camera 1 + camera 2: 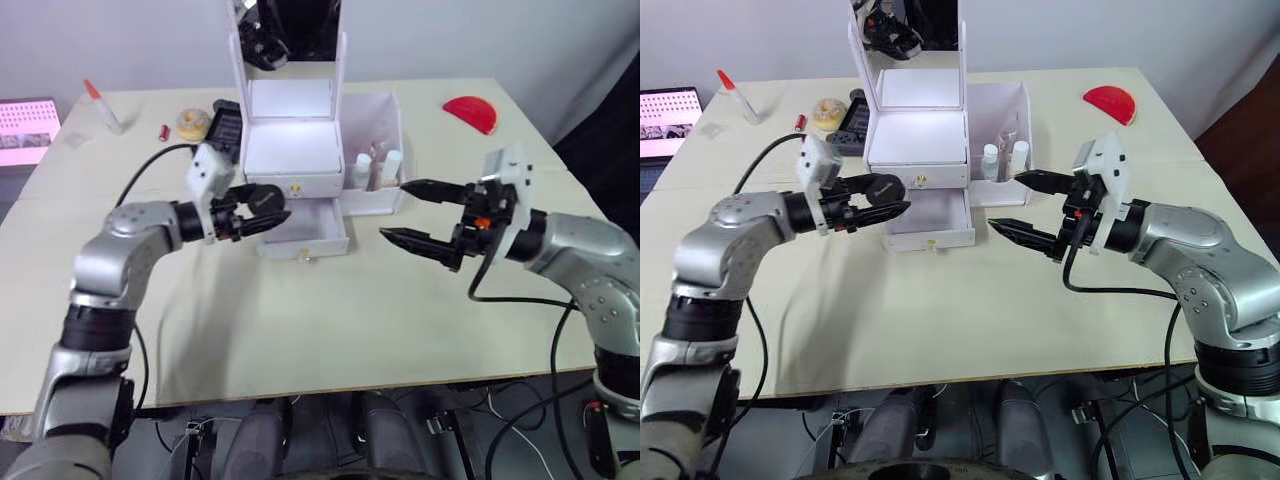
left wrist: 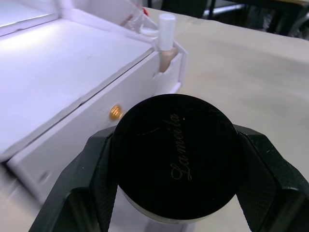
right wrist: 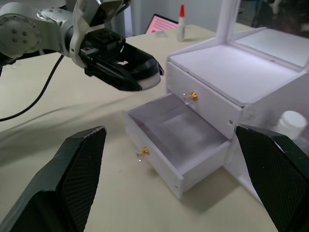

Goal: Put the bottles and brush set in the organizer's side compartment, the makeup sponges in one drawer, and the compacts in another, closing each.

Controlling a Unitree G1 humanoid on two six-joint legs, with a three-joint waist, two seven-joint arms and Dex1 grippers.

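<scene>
The left gripper (image 1: 262, 212) is clenched on a compact (image 2: 176, 157), its two black fingers (image 2: 91, 183) pressing the round case from either side. The lid is glossy black with faint cursive lettering, and a pale rim shows beneath it. The compact is held in the air just in front of the organizer (image 1: 295, 150), above the near left corner of the open lower drawer (image 3: 176, 145).

The right gripper (image 1: 420, 213) has its jaws spread wide and empty, hovering above the table to the right of that drawer and just in front of the side compartment (image 1: 375, 125).

The lower drawer is pulled out; its inside looks bare and white, with a small gold knob (image 3: 143, 152) on its front. The upper drawer (image 3: 205, 99) is shut, its own gold knob facing forward. The organizer's flat white top is clear, and the upright mirror (image 1: 912, 30) rises behind it. In the side compartment stand small bottles (image 1: 1006, 160) with white caps.

The table (image 1: 350, 330) is a pale beige sheet, plain across its near half. Towards its far edge lie a yellowish ring-shaped roll (image 1: 192, 124), a black rectangular gadget (image 1: 225, 122), a small red item (image 1: 164, 132), a red-capped tube (image 1: 103, 106) and, on the far right, a red half-round object (image 1: 472, 113). A lit screen (image 1: 26, 130) sits off the table's left side, against a light wall.
</scene>
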